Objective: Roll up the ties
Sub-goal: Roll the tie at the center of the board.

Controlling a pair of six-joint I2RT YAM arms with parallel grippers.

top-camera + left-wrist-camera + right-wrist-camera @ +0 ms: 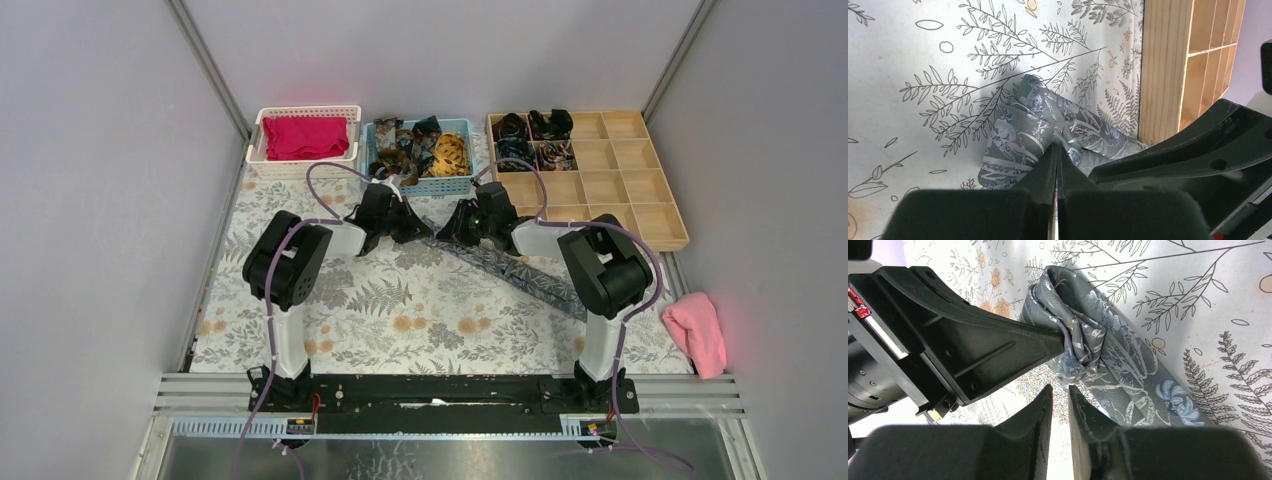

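Floral cloth (400, 300): covers the table and lies under the wooden tray (612, 187), which sits at its far right corner.
Wooden tray: a grid of compartments. This is the reference for all places below.
White basket (300, 168): well left of the tray, beyond the blue basket. It holds a magenta cloth (305, 137).
Blue basket (440, 186): just left of the tray and holds loose ties (405, 150), one of them yellow-orange.
Grey tie (535, 278): lies flat on the cloth on the near side of the tray, running diagonally. Its folded, bunched end lies near the tray's near left corner, and the strip trails off toward the tray's near right side.
Pink cloth (697, 332): off the floral cloth, near side of the tray, past its right edge.
Coiled ties (532, 137): in the four compartments at the tray's far left corner.
Left gripper (1056, 152): by the tray's near left corner, jaws pressed together and pinching the bunched end of the grey tie.
Right gripper (1060, 392): just beside that same bunched end. Its jaws stand a narrow gap apart with nothing seen between them, and one fingertip is touching or almost touching the fabric.
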